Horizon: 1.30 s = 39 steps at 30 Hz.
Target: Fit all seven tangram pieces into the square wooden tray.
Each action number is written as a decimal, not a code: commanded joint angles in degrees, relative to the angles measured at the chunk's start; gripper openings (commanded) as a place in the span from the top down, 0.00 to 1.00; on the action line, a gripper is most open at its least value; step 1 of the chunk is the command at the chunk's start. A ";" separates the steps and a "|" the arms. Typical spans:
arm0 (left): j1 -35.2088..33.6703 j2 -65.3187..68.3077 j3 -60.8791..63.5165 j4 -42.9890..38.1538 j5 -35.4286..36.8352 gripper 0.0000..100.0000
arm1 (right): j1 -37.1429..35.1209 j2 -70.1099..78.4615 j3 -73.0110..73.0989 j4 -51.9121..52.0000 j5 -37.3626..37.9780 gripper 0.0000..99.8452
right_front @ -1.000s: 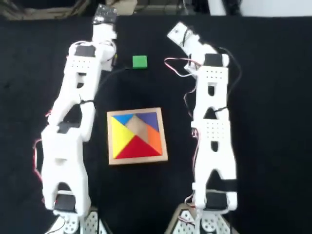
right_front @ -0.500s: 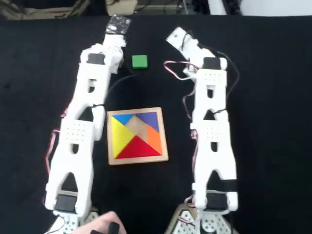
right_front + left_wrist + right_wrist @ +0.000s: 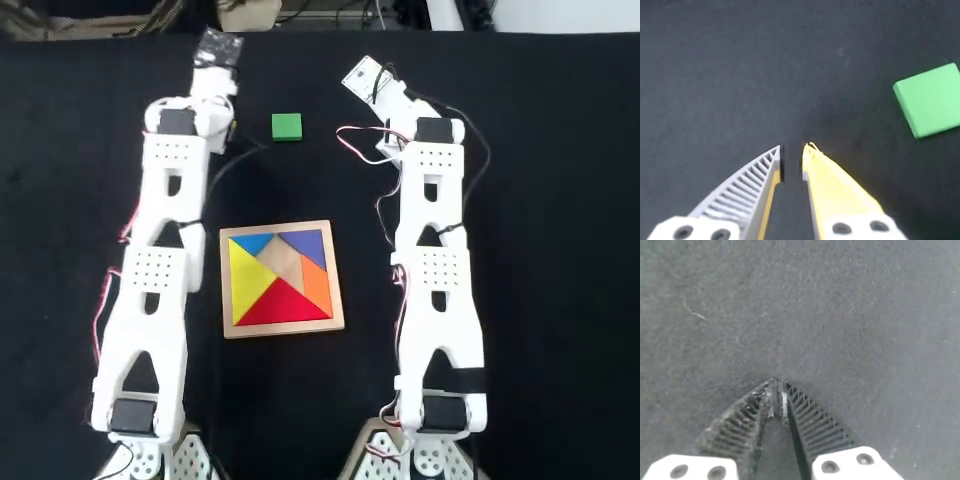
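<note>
The square wooden tray (image 3: 283, 327) lies flat in the middle of the black table (image 3: 540, 250), between the two white arms, and it touches neither of them. Inside it I see a big yellow triangle (image 3: 243, 281) along the side toward the left arm and a big red triangle (image 3: 284, 304) along the side toward the near edge of the table. A small light blue triangle (image 3: 252, 243) and a darker blue triangle (image 3: 306, 243) lie along the far side, and an orange piece (image 3: 317, 284) lies along the side toward the right arm. The middle of the tray is wood-coloured, and I cannot tell if this is a piece or the bare floor of the tray. The green square piece (image 3: 287, 126) (image 3: 932, 100) lies alone on the table, well apart from the tray and close to the far edge. It is between the two tools and nearer to the left one. The left tool (image 3: 217, 48) (image 3: 792, 150) is at the far edge, beside the green square but not touching it. Its fingers are nearly together with only a thin slit, and nothing is between them. The right tool (image 3: 362, 72) (image 3: 778, 385) is over bare table near the far edge. Its tips meet and it grips nothing.
</note>
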 commanded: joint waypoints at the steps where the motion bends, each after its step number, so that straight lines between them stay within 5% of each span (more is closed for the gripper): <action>1: -1.36 -11.78 -3.56 11.08 0.35 0.92 | -1.41 -3.03 -1.19 0.18 -1.93 0.99; 6: -1.27 -27.25 -3.47 23.82 3.87 0.92 | -1.49 -17.19 -1.01 13.98 -13.27 0.99; 11: -2.68 -40.18 -1.98 27.34 9.85 0.92 | -1.76 -33.19 -0.84 27.87 -20.40 0.99; 18: -5.05 -54.68 8.75 27.43 16.70 0.92 | 3.25 -49.63 8.04 28.31 -37.71 0.99; 30: -6.90 -96.44 58.59 27.25 16.44 0.97 | 11.25 -88.31 48.57 28.04 -38.86 0.99; 39: -9.45 -131.43 101.23 13.27 16.26 0.97 | 11.34 -114.24 84.97 20.48 -38.33 0.99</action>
